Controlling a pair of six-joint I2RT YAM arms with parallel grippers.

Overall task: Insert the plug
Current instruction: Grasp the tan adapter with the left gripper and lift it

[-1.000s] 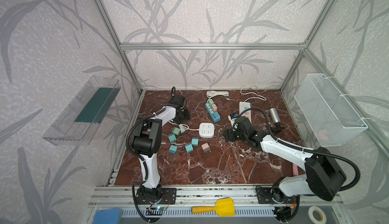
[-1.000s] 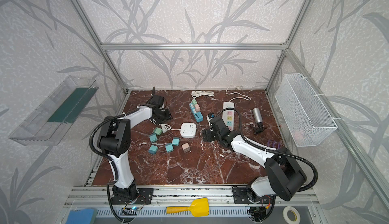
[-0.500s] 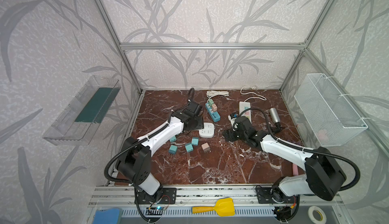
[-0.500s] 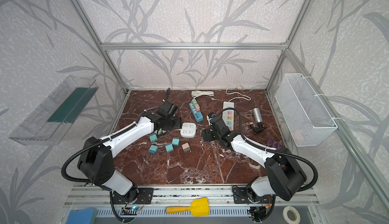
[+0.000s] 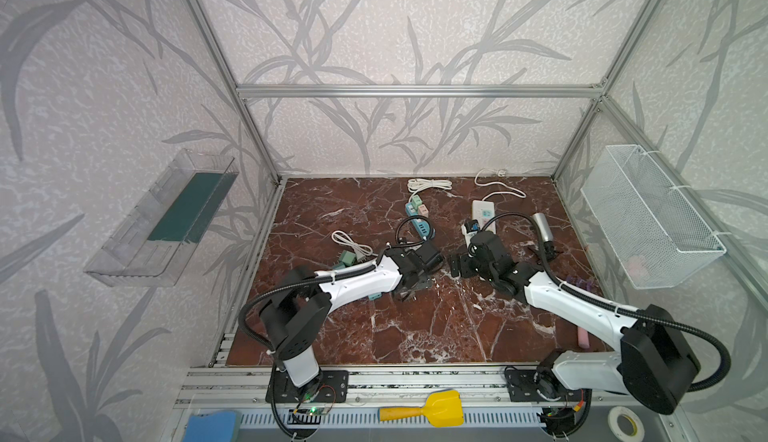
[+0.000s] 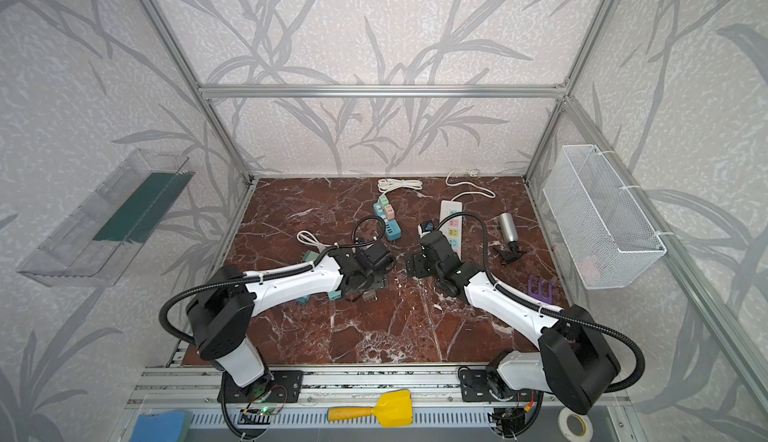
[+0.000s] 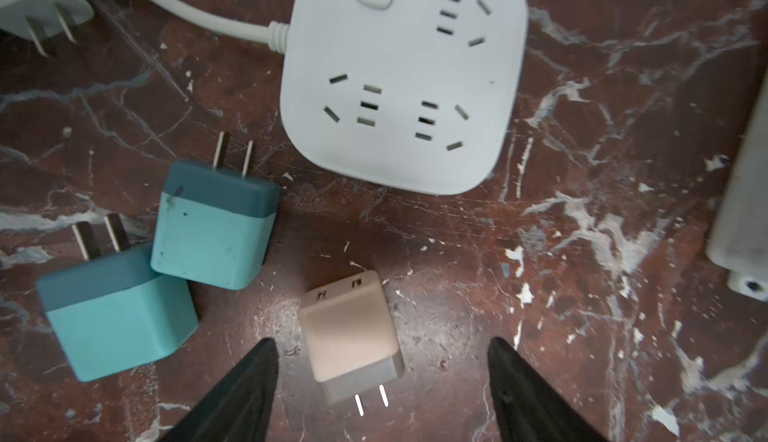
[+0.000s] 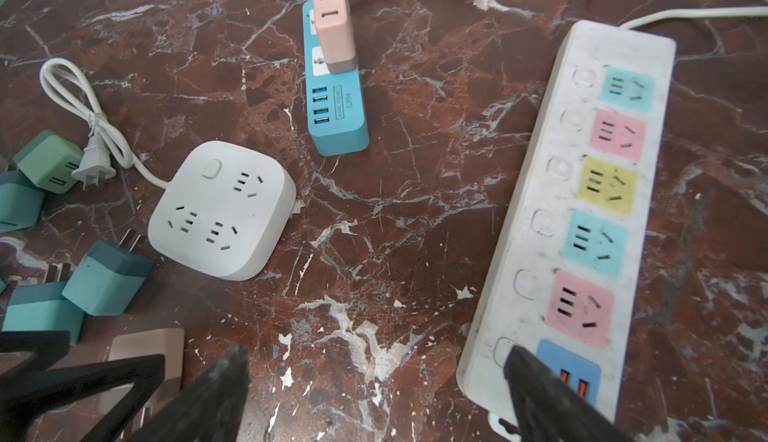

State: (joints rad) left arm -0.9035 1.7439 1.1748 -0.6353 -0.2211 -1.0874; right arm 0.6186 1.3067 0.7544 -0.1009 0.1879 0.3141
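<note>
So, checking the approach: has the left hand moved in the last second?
Yes. The left hand swung from the back left rightward and forward, and is now in front of the blue strip.

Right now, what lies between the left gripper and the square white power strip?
The beige two-prong plug cube lies by the left gripper, then bare brown marble: left wrist view.

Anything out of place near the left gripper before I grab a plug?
The beige plug lies flat between the fingers of the open left gripper, its prongs pointing back at the gripper, away from the white square socket block. Two teal plugs beside it also lie on their sides, touching. Nothing looks broken.
</note>
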